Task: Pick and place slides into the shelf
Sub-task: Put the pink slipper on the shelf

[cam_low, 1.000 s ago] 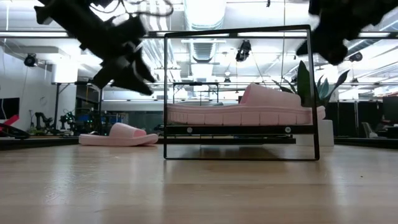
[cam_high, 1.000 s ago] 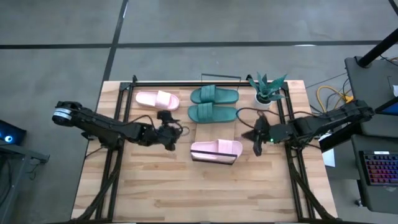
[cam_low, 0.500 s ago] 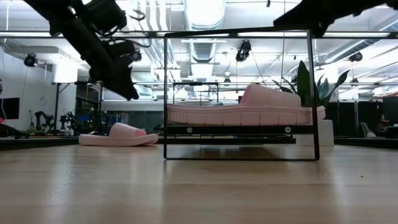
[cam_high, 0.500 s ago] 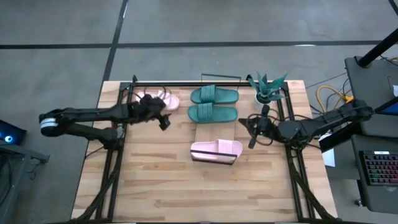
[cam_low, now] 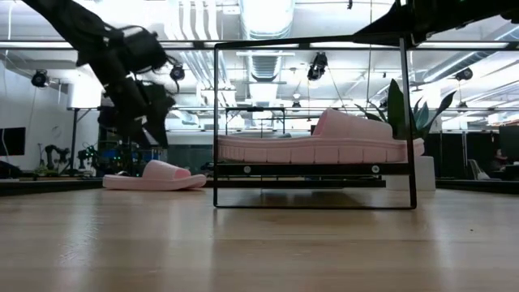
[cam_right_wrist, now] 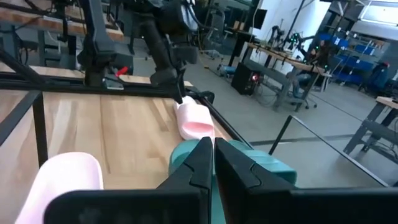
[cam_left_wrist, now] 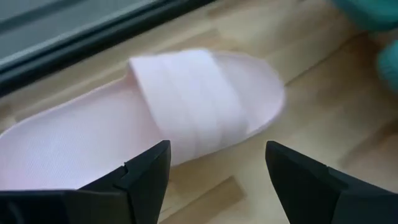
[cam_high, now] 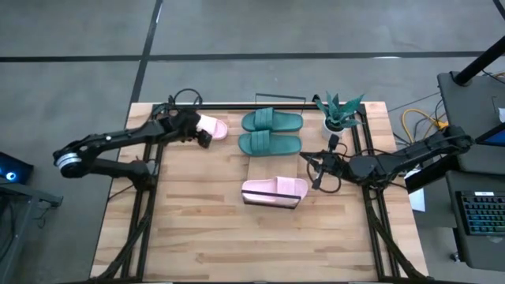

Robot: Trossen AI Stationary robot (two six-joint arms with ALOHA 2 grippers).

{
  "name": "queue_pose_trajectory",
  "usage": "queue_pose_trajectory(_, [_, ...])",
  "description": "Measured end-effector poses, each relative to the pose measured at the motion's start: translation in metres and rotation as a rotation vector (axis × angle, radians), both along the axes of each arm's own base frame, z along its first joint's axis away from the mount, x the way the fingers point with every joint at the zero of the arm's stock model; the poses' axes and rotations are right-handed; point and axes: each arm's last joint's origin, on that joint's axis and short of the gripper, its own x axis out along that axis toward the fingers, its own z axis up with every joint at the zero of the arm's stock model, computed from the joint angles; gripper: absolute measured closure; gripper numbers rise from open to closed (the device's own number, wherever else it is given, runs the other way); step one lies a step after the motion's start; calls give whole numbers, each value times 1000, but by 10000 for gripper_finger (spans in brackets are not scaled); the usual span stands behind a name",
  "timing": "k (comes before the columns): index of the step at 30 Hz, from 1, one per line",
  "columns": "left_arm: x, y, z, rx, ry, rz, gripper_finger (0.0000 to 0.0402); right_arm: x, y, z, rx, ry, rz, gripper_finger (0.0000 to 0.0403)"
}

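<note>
A pale pink slide [cam_high: 211, 126] lies sole-down on the table at the far left; it also shows in the low view [cam_low: 154, 176] and the left wrist view [cam_left_wrist: 186, 118]. My left gripper [cam_high: 199, 132] [cam_left_wrist: 214, 180] is open just above it [cam_low: 150, 122], pointing down at its strap. The second pink slide [cam_high: 274, 190] [cam_low: 316, 142] rests on the shelf [cam_high: 272, 168] [cam_low: 312, 45]. Two teal slides [cam_high: 271, 121] [cam_high: 270, 143] lie side by side on the far part of the shelf. My right gripper [cam_high: 316, 170] [cam_right_wrist: 208, 168] is shut and empty, raised off the shelf's right end.
A small potted plant [cam_high: 339, 114] stands at the far right of the table. Black frame rails [cam_high: 150, 158] [cam_high: 367, 158] run along both sides and the far edge. The near half of the tabletop [cam_high: 252, 244] is bare wood.
My left gripper has gone from beside the shelf toward the table's far edge, tipped down and come low over the pink slide at the far left. My right gripper has risen a little by the shelf's right end. No slide has moved.
</note>
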Motion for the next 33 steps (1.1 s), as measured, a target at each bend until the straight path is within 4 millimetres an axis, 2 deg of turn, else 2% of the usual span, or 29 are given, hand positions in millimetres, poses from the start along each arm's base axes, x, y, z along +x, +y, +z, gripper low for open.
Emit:
queue_pose_trajectory(12, [5,22,-33,-94,120,53,155,0,0,-2,-18,16,0,394])
queue_pose_trajectory(23, [12,33,-38,-92,54,-42,165,0,0,-2,-31,23,1,394])
queue_pose_trajectory(28, [10,35,-38,-84,64,-52,214,0,0,-3,-37,35,2,394])
queue_pose_trajectory(33, [11,35,-35,-41,101,-179,313,0,0,-3,-38,39,2,394])
